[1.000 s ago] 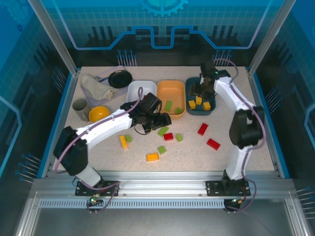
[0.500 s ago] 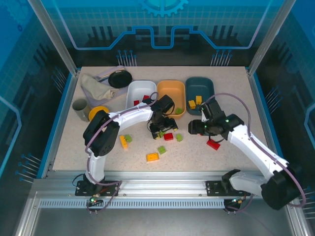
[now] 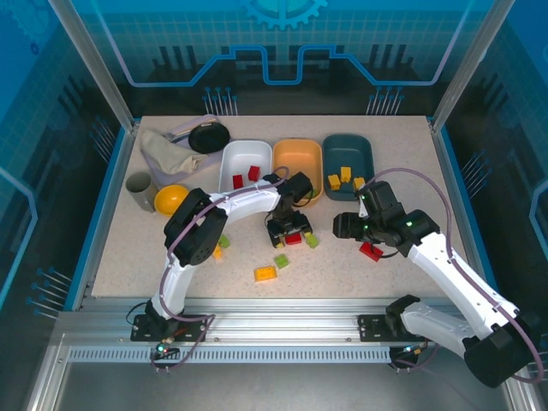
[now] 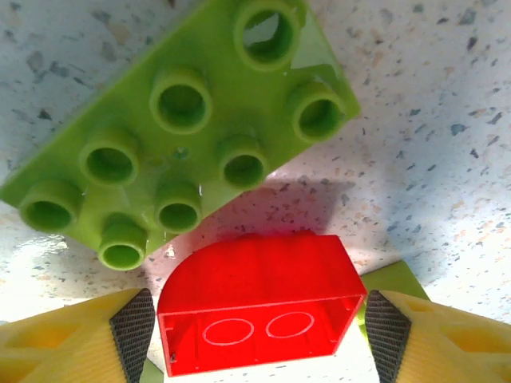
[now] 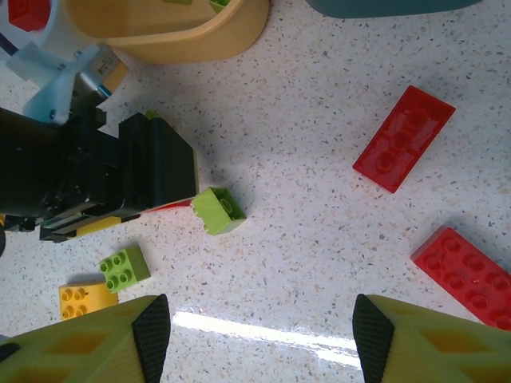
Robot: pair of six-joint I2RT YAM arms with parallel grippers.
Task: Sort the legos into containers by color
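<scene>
A red lego (image 4: 255, 307) lies on its side on the table, and my left gripper (image 4: 257, 331) has a pad near each end of it. A large light green lego (image 4: 180, 120) lies just beyond. From above, this gripper (image 3: 289, 231) sits below the orange tray (image 3: 297, 152). My right gripper (image 5: 261, 335) hangs open over bare table, with two red legos (image 5: 403, 138) (image 5: 467, 275) to its right and a green one (image 5: 217, 210) to its left. The white tray (image 3: 244, 152) holds two red legos (image 3: 254, 172). Yellow legos (image 3: 346, 175) lie in the teal tray (image 3: 348, 147).
Loose green (image 3: 281, 261) and yellow (image 3: 265, 273) legos lie in front of the left gripper, with more by its forearm (image 3: 221, 244). At the far left stand a yellow bowl (image 3: 171, 199), a grey cup (image 3: 139, 188), a cloth (image 3: 167, 152) and a black disc (image 3: 209, 135).
My left gripper came down to the red lego and its jaws narrowed. The right arm left the teal tray and came down over the table's middle right.
</scene>
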